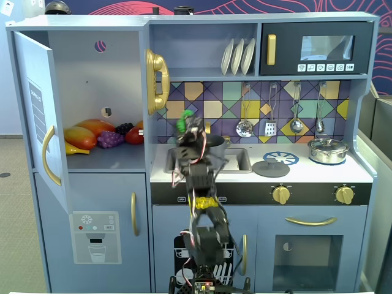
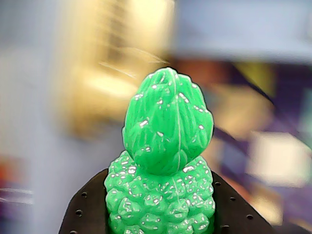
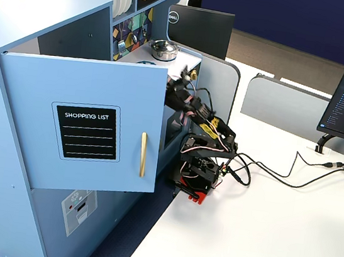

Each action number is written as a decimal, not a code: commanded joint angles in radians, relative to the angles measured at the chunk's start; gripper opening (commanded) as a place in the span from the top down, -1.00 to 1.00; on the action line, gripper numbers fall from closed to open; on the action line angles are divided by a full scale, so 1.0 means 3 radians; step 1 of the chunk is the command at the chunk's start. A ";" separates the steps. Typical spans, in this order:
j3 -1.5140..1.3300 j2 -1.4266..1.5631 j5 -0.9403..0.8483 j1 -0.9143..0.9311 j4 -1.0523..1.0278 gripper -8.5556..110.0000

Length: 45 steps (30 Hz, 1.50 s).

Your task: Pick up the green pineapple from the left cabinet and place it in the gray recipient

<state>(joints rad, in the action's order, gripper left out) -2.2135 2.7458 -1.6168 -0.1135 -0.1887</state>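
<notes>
We see the black two-finger gripper [image 2: 161, 214] pinching the bumpy bright green plastic toy pineapple [image 2: 163, 161] w/ one finger on each side, spiky top at 12 o'clock in wrist view. In a fixed view the fruit [image 1: 182, 122] sits in the air, at 3 o'clock from the open light blue-gray left cabinet [image 1: 92, 86] and approx. 10 o'clock of the matte gray pot [image 1: 214, 147] in the sink.

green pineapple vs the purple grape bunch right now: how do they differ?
Place: the green pineapple is clamped in the gripper, up near the sink; the purple grape bunch lies on the shelf of the left cabinet among other fruit.
Colour: the green pineapple is bright green, the purple grape bunch dark purple.
Shape: the pineapple has a bumpy body with a leafy crown, the grapes a cluster of small balls.
Both look like glossy toy fruit.
</notes>
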 commanded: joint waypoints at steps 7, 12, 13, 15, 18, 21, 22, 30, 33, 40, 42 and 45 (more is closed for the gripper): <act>0.1350 -0.1963 0.0031 0.0573 0.0087 0.86; 0.1667 -0.2357 -0.0123 0.0450 -0.0020 0.77; 0.1687 -0.2373 -0.0056 0.0450 -0.0041 0.65; 0.1692 -0.2373 0.0036 0.0450 -0.0077 0.45; 0.1718 -0.2316 0.0036 0.0440 -0.0215 0.35; 0.1769 -0.2204 0.0041 0.0430 -0.0383 0.37; 0.1774 -0.2137 0.0031 0.0430 -0.0445 0.38; 0.1703 -0.0818 0.0046 0.0389 -0.2224 0.70; 0.1227 -0.0112 -0.0118 0.0317 -0.3022 0.86; -0.0624 0.1125 -0.0123 0.0501 -0.3543 0.86; -0.1161 0.1278 -0.0128 0.0532 -0.3508 0.86; -0.1974 0.1309 -0.0281 0.0629 -0.3186 0.86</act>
<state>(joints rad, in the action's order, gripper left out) -2.5571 3.1078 -1.6628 0.0414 -1.2118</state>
